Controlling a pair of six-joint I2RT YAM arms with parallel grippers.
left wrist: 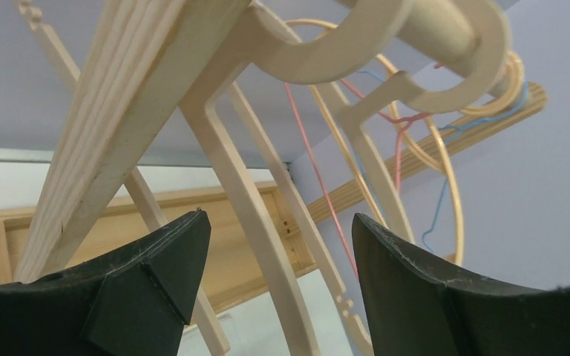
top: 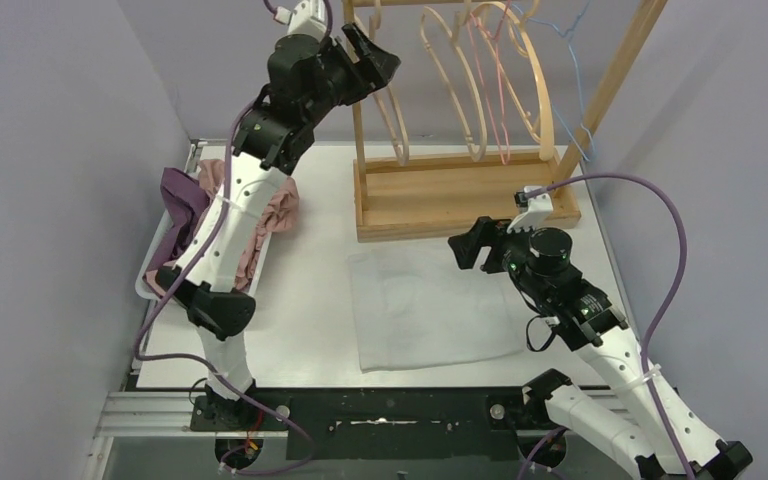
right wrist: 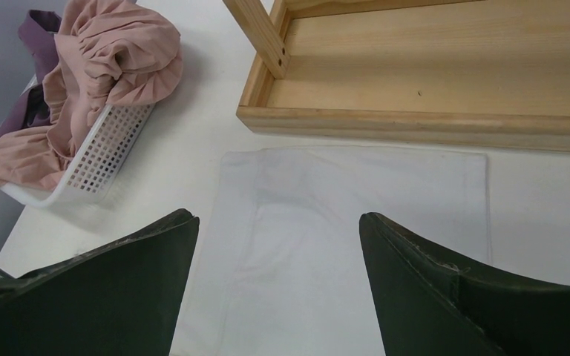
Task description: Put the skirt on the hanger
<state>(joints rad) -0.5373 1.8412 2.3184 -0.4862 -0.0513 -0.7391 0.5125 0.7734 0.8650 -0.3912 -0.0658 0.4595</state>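
The skirt (top: 430, 310) lies flat on the desk (top: 310, 290), a little right of the middle. Just behind it stands the rack (top: 460, 200), its tray-like base nearly touching the skirt's far edge, with the hangers (top: 480, 100) hung in a row on the rail above. At the desk's left edge sits a basket (right wrist: 93, 159), with a heap of clothes (right wrist: 111, 52) in it spilling over its rim. The left end effector (top: 373, 52) is up beside the rack's left post; the right end effector (top: 472, 245) hangs over the skirt's far right corner.

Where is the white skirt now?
In the top view, the white skirt lies flat on the table, centre-right, just in front of the wooden rack base.
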